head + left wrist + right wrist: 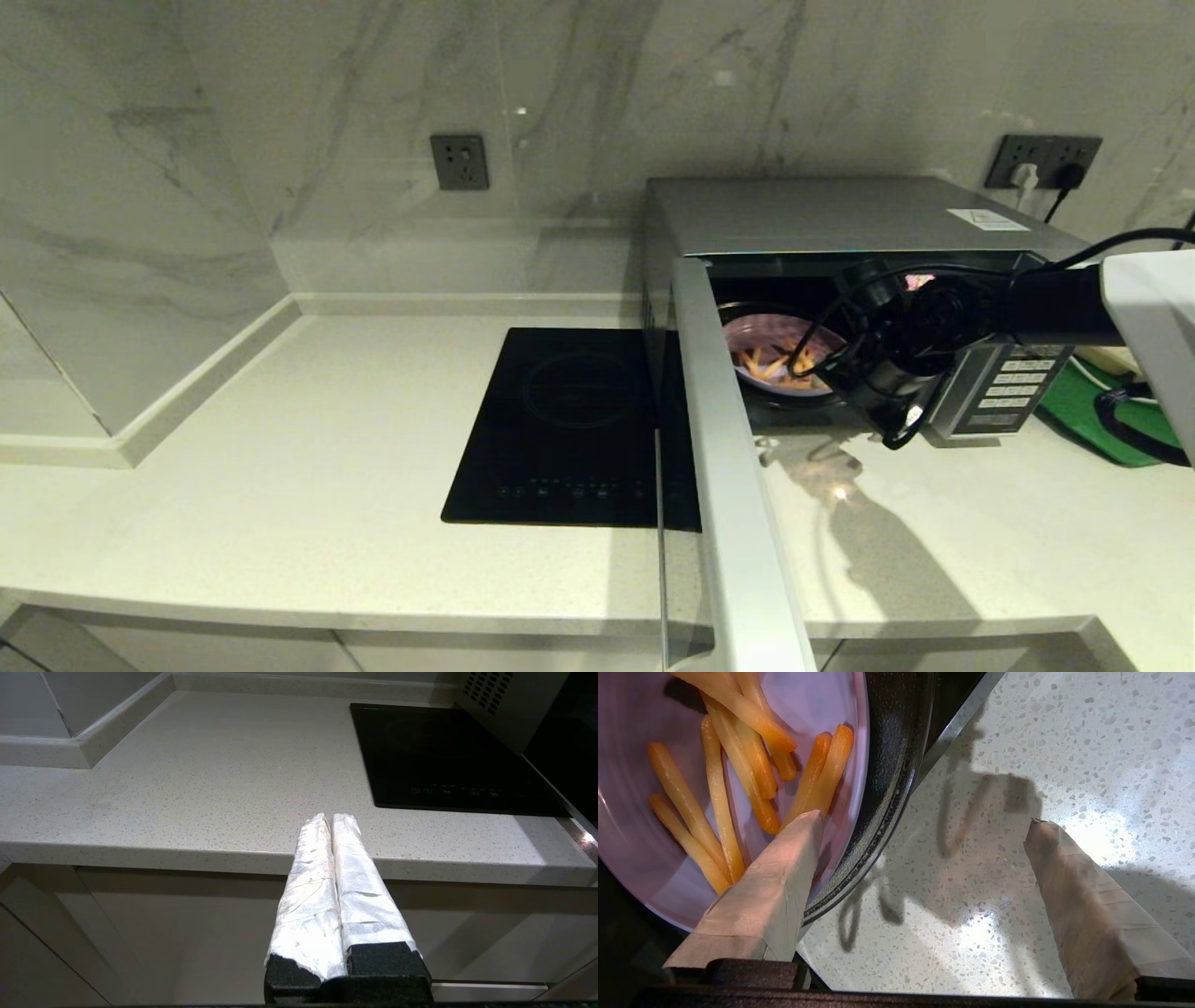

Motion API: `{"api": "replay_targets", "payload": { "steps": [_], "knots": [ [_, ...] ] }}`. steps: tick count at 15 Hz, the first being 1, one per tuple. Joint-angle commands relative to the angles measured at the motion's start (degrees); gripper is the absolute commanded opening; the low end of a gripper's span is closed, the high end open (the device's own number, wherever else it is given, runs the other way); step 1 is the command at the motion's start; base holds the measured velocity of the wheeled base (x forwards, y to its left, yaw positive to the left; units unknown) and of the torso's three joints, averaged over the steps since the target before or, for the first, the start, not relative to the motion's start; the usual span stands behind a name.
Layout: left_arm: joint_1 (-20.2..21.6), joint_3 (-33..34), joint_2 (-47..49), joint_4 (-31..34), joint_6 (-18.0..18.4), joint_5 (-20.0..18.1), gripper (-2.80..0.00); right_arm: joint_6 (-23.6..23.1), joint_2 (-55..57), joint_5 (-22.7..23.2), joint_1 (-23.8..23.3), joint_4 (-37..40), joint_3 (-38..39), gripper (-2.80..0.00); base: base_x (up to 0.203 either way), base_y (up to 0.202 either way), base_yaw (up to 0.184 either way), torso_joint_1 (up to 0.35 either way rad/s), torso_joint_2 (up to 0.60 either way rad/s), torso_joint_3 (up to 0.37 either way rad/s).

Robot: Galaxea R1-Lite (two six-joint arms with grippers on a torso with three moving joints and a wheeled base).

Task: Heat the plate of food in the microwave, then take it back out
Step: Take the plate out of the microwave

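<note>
Your right gripper (924, 821) angled down at the microwave (840, 219) mouth, jaws spread wide, one finger (780, 872) over the plate of food (640, 849), left gripper (331, 821) parked, jaws pressed together

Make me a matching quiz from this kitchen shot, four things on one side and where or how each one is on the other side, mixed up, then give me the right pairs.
Things:
1. plate of food
2. microwave door
3. right gripper
4. left gripper

States or places:
A. shut, parked by the front edge of the counter
B. swung open toward the camera beside the black cooktop
C. sitting on the turntable inside the oven
D. open, at the oven mouth, one finger over the plate rim

Pairs: 1-C, 2-B, 3-D, 4-A
</note>
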Motion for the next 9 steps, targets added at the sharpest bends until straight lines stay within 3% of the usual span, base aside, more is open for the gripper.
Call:
{"api": "replay_targets", "payload": {
  "steps": [1, 9],
  "knots": [
    [0.0, 0.0, 0.0, 0.0, 0.0, 0.0, -2.80, 0.4, -0.4, -0.2, 0.0, 0.2, 0.3, 0.00, 0.000, 0.000, 0.000, 0.000, 0.00, 0.000],
    [0.0, 0.0, 0.0, 0.0, 0.0, 0.0, -2.80, 2.3, -1.1, -0.5, -0.1, 0.2, 1.8, 0.00, 0.000, 0.000, 0.000, 0.000, 0.00, 0.000]
  ]
}}
